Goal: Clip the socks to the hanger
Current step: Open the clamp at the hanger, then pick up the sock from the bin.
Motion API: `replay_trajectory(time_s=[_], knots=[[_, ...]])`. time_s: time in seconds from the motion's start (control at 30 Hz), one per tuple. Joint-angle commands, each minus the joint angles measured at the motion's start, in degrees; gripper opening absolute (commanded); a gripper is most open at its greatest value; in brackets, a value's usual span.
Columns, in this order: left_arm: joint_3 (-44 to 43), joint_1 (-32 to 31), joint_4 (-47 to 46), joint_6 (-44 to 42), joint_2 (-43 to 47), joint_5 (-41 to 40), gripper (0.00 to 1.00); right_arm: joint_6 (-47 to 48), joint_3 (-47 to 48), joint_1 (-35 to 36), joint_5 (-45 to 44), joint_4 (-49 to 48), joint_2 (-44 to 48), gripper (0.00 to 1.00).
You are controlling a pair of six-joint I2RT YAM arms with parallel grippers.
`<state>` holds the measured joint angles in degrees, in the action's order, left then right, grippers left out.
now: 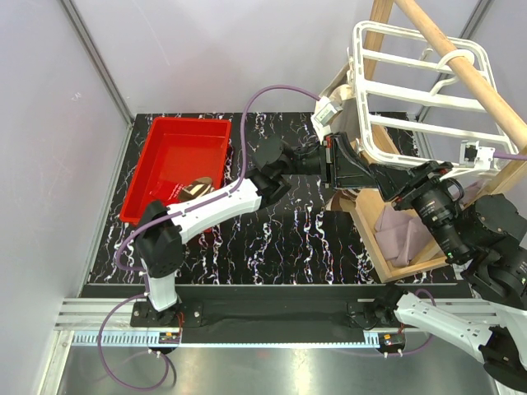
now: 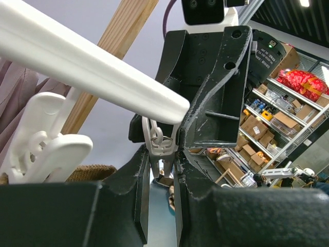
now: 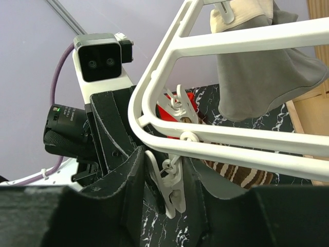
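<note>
The white hanger (image 1: 412,34) (image 3: 257,38) (image 2: 77,56) hangs from a wooden pole. At its left corner a small white clip (image 3: 177,185) (image 2: 162,144) dangles. My right gripper (image 3: 172,170) (image 1: 370,177) has a finger on each side of this clip. Facing it, my left gripper (image 2: 162,159) (image 1: 333,160) pinches the clip between its fingers. A brown-and-cream striped sock (image 3: 239,175) (image 2: 92,172) lies against the left finger's outer side; whether it is pinched is hidden. A beige-grey sock (image 3: 262,77) (image 1: 352,111) hangs clipped to the hanger.
The wooden pole (image 1: 469,78) crosses above the hanger, and a wooden frame (image 1: 412,267) stands under it. A mauve sock (image 1: 403,234) hangs inside that frame. A red tub (image 1: 189,122) at the back left holds another striped sock (image 1: 193,188).
</note>
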<state>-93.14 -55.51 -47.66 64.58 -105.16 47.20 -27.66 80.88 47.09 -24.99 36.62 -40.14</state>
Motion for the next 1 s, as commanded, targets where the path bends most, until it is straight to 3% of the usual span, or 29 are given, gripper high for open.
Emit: replay_trajectory(time_s=[0.0, 0.1, 0.13, 0.17, 0.27, 0.37, 0.47, 0.57, 0.6, 0.7, 0.8, 0.83, 0.97], knots=[[0.07, -1.01, -3.32, 0.37, 3.56, 2.02, 0.00, 0.94, -0.20, 0.11, -1.90, -4.10, -0.99, 0.36], [0.42, -1.01, -3.23, 0.29, 3.74, 1.67, 0.02, 1.12, 0.06, 0.11, -2.08, -3.58, -1.26, 0.14], [0.77, -0.83, -3.14, 0.20, 3.91, 1.32, 0.14, 1.12, 0.59, 0.11, -2.60, -2.79, -1.52, 0.02], [1.55, -0.75, -3.05, 0.11, 4.18, 0.88, 0.19, 1.03, 0.85, 0.11, -2.87, -2.61, -1.69, 0.00], [5.85, 0.31, -2.89, -2.59, 7.07, -1.40, 0.41, 0.94, 1.47, 0.11, -3.74, -1.64, -2.13, 0.00], [13.06, 2.06, 4.48, -11.90, 14.00, -6.93, 0.47, 1.20, 1.56, 0.11, -4.19, -0.94, -2.48, 0.00], [19.04, 2.86, 25.33, -26.36, 24.45, -21.46, 0.57, 1.73, 1.82, 0.11, -4.62, 0.11, -2.66, 0.00], [21.94, 3.30, 37.60, -36.67, 34.65, -32.66, 0.65, 2.43, 2.09, 0.19, -5.59, 1.08, -2.40, 0.00], [22.13, 3.65, 46.08, -38.11, 36.42, -39.57, 0.67, 3.04, 2.17, 0.11, -6.03, 1.43, -2.05, 0.00], [21.16, 7.77, 63.88, -40.67, 40.12, -50.24, 0.69, 3.84, 2.96, 0.19, -6.29, 2.31, -1.78, 0.00], [22.38, 17.07, 75.47, -40.41, 40.65, -53.09, 0.69, 4.37, 3.49, 0.11, -5.77, 3.10, -1.43, 0.00], [23.00, 21.88, 77.17, -40.58, 40.83, -53.26, 0.69, 4.46, 3.58, 0.11, -5.51, 3.28, -1.43, 0.00], [26.52, 30.44, 82.02, -37.35, 38.64, -56.94, 0.68, 4.11, 3.76, 0.19, -4.10, 3.98, -1.26, 0.00]])
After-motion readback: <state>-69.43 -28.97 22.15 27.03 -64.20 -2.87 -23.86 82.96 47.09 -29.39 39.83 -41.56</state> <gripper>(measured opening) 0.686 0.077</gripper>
